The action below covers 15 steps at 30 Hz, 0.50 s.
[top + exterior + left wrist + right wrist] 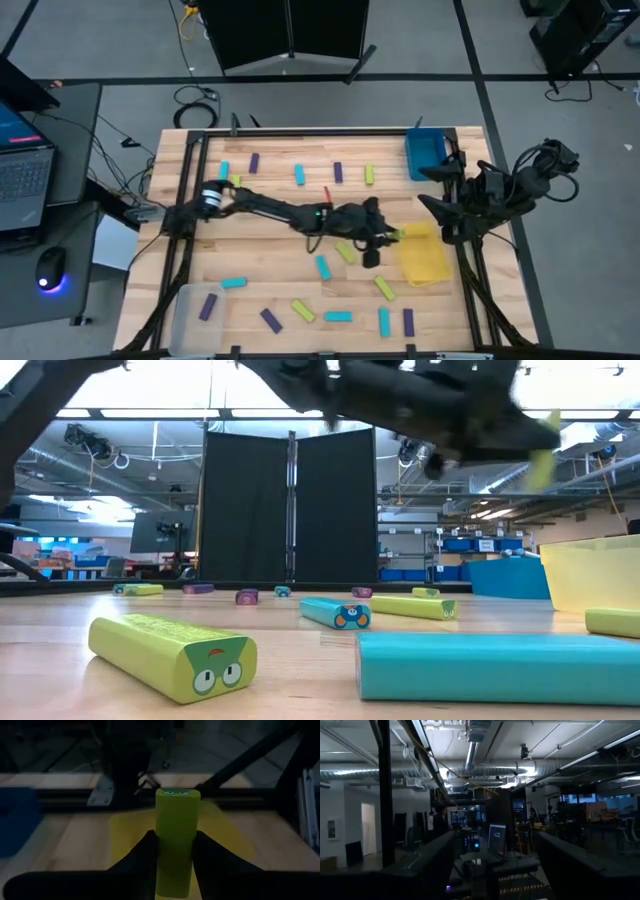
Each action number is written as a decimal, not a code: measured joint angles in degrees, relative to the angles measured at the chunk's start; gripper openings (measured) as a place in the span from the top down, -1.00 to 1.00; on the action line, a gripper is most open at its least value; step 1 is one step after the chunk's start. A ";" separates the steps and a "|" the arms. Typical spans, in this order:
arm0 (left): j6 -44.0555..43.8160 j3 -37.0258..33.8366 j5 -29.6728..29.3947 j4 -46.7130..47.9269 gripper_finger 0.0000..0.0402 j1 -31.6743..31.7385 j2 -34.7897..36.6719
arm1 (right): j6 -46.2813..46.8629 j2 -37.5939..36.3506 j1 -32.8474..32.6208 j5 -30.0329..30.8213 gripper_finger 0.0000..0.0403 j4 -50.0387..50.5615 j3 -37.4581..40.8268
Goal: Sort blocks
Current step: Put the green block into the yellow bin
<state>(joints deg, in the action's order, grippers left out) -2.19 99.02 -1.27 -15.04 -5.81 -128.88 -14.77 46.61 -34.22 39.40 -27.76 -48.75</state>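
My left gripper (386, 238) reaches across the middle of the table and is shut on a yellow-green block (177, 815), held in the air at the left edge of the yellow tray (428, 262). In the low view this block (543, 458) shows high above the table. Other purple, cyan and yellow-green blocks lie flat on the wood, such as a cyan one (323, 267) and a yellow-green one (384, 288). A purple block (208, 306) lies in the clear tray (185, 318). My right gripper (495, 870) waits open by the table's right edge, pointing into the room. My left gripper pinches the yellow-green block by its two long sides (165, 855), one finger (146, 852) on each side. The block stands roughly upright across the fingers and its end with the printed eyes (177, 794) points up. The fingers come from the table's left. The block is lifted clear.
A blue tray (424, 158) stands at the far right corner. Several blocks lie along the far side (299, 175) and near side (338, 317). In the low view, a yellow-green block (170, 650) and a cyan block (500, 665) lie close to the camera.
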 joint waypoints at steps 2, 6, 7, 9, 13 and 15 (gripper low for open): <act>-0.75 5.86 1.80 1.35 0.51 0.21 -4.16 | -0.04 0.00 0.00 0.00 -0.41 0.05 0.00; -2.19 14.51 3.74 4.42 0.51 0.49 -10.96 | 0.00 0.13 0.00 -0.01 -0.40 0.47 0.02; -2.58 16.41 3.78 4.17 0.51 0.50 -12.44 | 0.07 0.24 -0.07 -0.02 -0.40 0.57 0.02; -3.37 19.44 3.96 4.65 0.51 0.56 -14.59 | 0.38 0.40 -0.21 -0.02 -0.40 0.95 0.02; -5.81 22.88 3.71 3.97 0.51 0.78 -17.69 | 0.64 0.70 -0.33 -0.06 -0.41 0.85 0.02; -7.16 23.26 3.57 4.63 0.46 0.97 -18.41 | 0.64 0.99 -0.33 -0.04 -0.41 0.86 0.02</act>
<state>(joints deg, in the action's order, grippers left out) -9.35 122.28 2.31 -10.41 -4.84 -147.29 -14.13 47.60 -34.54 39.35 -26.89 -48.73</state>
